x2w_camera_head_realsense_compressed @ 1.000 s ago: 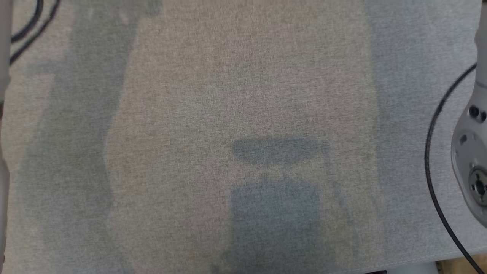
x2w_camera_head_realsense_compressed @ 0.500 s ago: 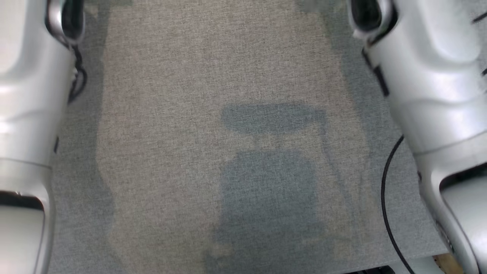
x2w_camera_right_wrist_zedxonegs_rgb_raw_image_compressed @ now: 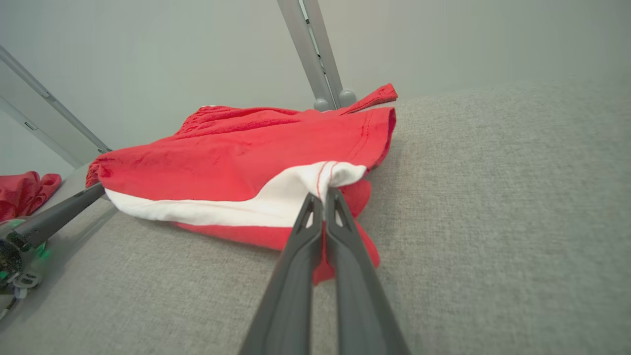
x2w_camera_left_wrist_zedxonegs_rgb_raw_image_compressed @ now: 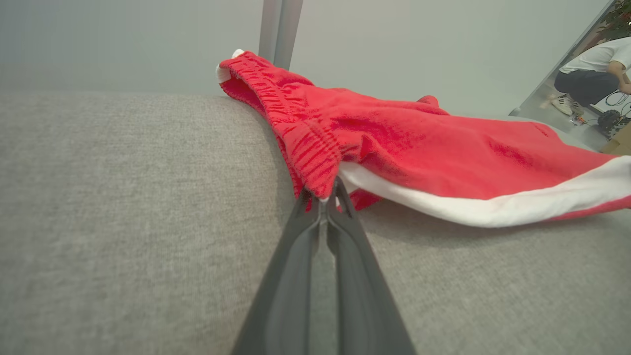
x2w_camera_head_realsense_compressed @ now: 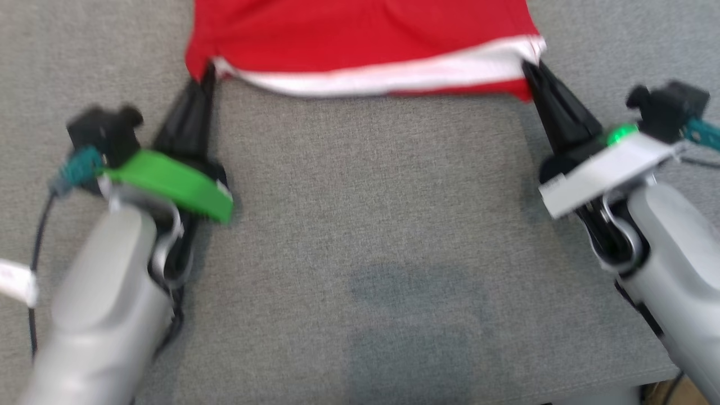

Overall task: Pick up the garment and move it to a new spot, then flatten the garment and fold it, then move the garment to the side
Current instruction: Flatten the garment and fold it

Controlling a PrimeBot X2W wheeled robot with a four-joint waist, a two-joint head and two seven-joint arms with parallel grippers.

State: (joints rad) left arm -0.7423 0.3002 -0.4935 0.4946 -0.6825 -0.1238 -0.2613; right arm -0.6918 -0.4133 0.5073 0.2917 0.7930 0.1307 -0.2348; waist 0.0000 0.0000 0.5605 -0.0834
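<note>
Grey woven-fabric surface (x2w_camera_head_realsense_compressed: 360, 197), red garment (x2w_camera_head_realsense_compressed: 360, 34) with white band lying on its far part

I'm looking at a grey woven cover (x2w_camera_head_realsense_compressed: 360, 197) that is stretching across the whole work surface, and a soft darker shadow (x2w_camera_head_realsense_compressed: 416, 315) is lying on it toward six o'clock in the head view. At five o'clock there, a sliver of wooden floor (x2w_camera_head_realsense_compressed: 666, 391) is peeking past the cover's edge. In the left wrist view a metal post (x2w_camera_left_wrist_zedxonegs_rgb_raw_image_compressed: 278, 27) is rising at twelve o'clock against a pale wall (x2w_camera_left_wrist_zedxonegs_rgb_raw_image_compressed: 123, 39), and at two o'clock a person (x2w_camera_left_wrist_zedxonegs_rgb_raw_image_compressed: 594, 69) in a white top is crouching. In the right wrist view a slanted rail (x2w_camera_right_wrist_zedxonegs_rgb_raw_image_compressed: 49, 116) is running at ten o'clock, and a second red cloth (x2w_camera_right_wrist_zedxonegs_rgb_raw_image_compressed: 24, 192) is lying bunched at nine o'clock.
</note>
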